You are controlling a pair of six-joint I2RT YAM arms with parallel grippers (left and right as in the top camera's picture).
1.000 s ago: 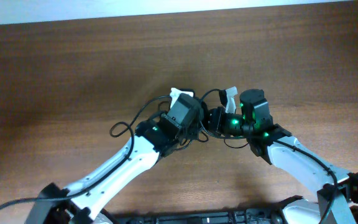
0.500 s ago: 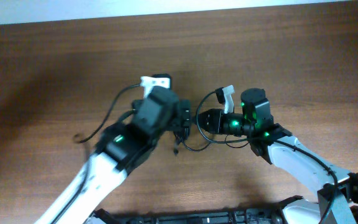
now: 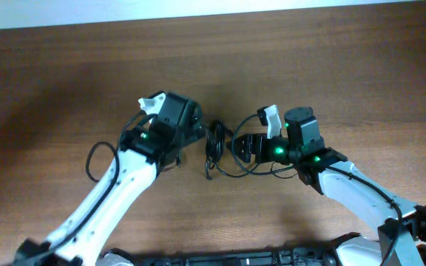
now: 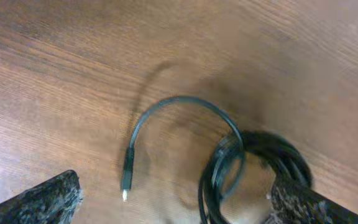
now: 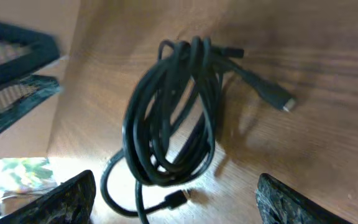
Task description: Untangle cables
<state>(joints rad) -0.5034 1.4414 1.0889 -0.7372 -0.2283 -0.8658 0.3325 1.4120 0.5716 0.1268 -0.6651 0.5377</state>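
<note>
The cables (image 3: pixel 215 145) lie on the table as a black coiled bundle between my two grippers. In the left wrist view the bundle (image 4: pixel 260 168) sits close to my right-hand finger (image 4: pixel 303 202), and a loose end with a silver-tipped plug (image 4: pixel 127 180) curves out to the left. My left gripper (image 4: pixel 176 205) is open and holds nothing. In the right wrist view the coil (image 5: pixel 173 112) lies ahead of my open right gripper (image 5: pixel 179 202), with one plug (image 5: pixel 278 96) at the upper right and a small plug (image 5: pixel 176 200) between the fingers. Seen from overhead, the left gripper (image 3: pixel 177 120) and right gripper (image 3: pixel 257 133) flank the bundle.
Brown wooden table (image 3: pixel 346 66) all round. A thicker black wire (image 3: pixel 95 159) loops off the left arm. The table's pale far edge runs along the top of the overhead view.
Both grippers have opened and let go of the cables. The left arm has swung away to the left, and the bundle now lies on the table between the arms.
</note>
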